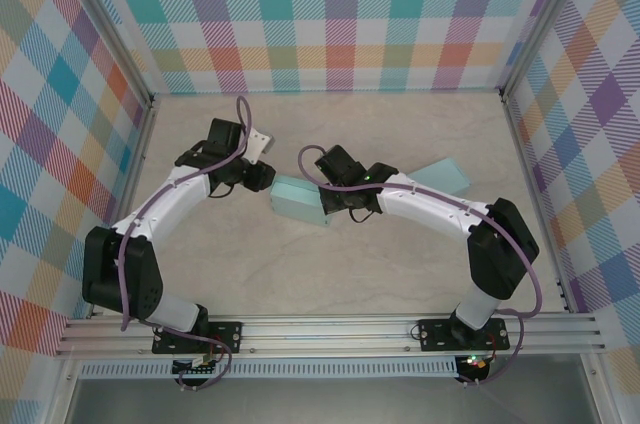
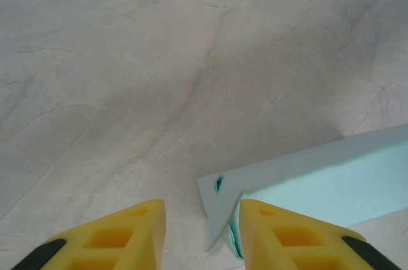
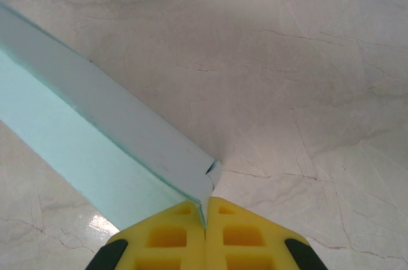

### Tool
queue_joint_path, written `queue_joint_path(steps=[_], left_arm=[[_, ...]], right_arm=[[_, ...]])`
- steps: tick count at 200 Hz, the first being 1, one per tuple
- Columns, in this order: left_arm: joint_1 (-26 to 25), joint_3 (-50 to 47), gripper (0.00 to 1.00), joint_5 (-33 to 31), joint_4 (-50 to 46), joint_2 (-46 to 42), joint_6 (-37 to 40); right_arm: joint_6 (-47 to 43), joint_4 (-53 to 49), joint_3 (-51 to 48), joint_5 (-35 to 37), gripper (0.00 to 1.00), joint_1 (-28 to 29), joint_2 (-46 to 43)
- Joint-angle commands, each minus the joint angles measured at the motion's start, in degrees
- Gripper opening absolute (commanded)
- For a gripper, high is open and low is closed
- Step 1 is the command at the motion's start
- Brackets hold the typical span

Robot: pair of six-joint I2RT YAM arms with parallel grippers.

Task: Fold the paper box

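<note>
Over the table, as seen from above, both arms reached inward and met at the mint-green paper box, which lay near the middle of the surface. The left gripper was at its left end and the right gripper at its right end, probably so that one side could be steadied while the other was worked. A second mint-green piece lay apart, beyond the right arm. From the left wrist, the left gripper pointed down at the bare table with its yellow fingers spread and a clear gap between them. A loose corner flap of the paper box stood in that gap, just beside the right-hand finger. Nothing was grasped there, and the placement looked like a line-up for pinching or pushing that flap. From the right wrist, the right gripper had its fingers pressed tight together, with the thin upright edge of a wall of the paper box running into the seam between them. That pinch on the corner appeared meant to hold the box against sliding over the smooth table. The box looked only partly formed, with the end flap not yet tucked.
</note>
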Motion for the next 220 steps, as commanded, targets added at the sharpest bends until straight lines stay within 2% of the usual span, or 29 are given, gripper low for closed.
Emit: queue_joint_path(steps=[1, 34, 65, 76, 88, 129, 155, 173, 197, 220], left_arm=[[0.00, 0.39, 0.34, -0.63, -0.63, 1.88, 0.16], [-1.05, 0.49, 0.20, -1.58, -0.24, 2.71, 0.35], [-2.24, 0.51, 0.01, -2.26, 0.04, 2.21, 0.49], [-2.70, 0.49, 0.00, -2.29, 0.12, 1.71, 0.12], [-3.30, 0.32, 0.00, -2.22, 0.01, 1.11, -0.16], [-5.53, -1.07, 0.00, -3.96, -0.86, -1.22, -2.75], [-6.72, -3.01, 0.00, -4.41, -0.19, -3.07, -3.18], [-6.86, -3.38, 0.00, -5.32, -0.53, -3.46, -3.44], [-6.82, -3.60, 0.00, -5.84, -1.04, -3.71, -3.75], [-6.98, -3.91, 0.00, -5.87, -1.29, -4.11, -4.31]], right_arm=[[-1.42, -0.70, 2.08, -0.30, 0.00, 0.36, 0.90], [-1.56, -0.76, 2.25, -0.30, 0.00, 0.36, 1.17], [-1.61, -1.00, 2.16, -0.06, 0.00, 0.36, 1.04], [-1.60, -1.10, 2.12, 0.30, 0.00, 0.36, 0.94], [-1.60, -1.40, 2.12, 0.73, 0.06, 0.36, 0.83], [-1.39, -4.20, 3.26, 2.34, 0.37, -0.12, -0.26], [-1.60, -6.14, 4.37, 1.32, 0.49, -1.10, -1.73], [-1.98, -6.93, 4.69, 0.30, 0.53, -2.14, -2.91], [-2.52, -6.68, 4.10, -0.52, 0.54, -3.72, -4.13], [-3.48, -6.38, 3.62, -2.80, 0.45, -5.28, -4.58]])
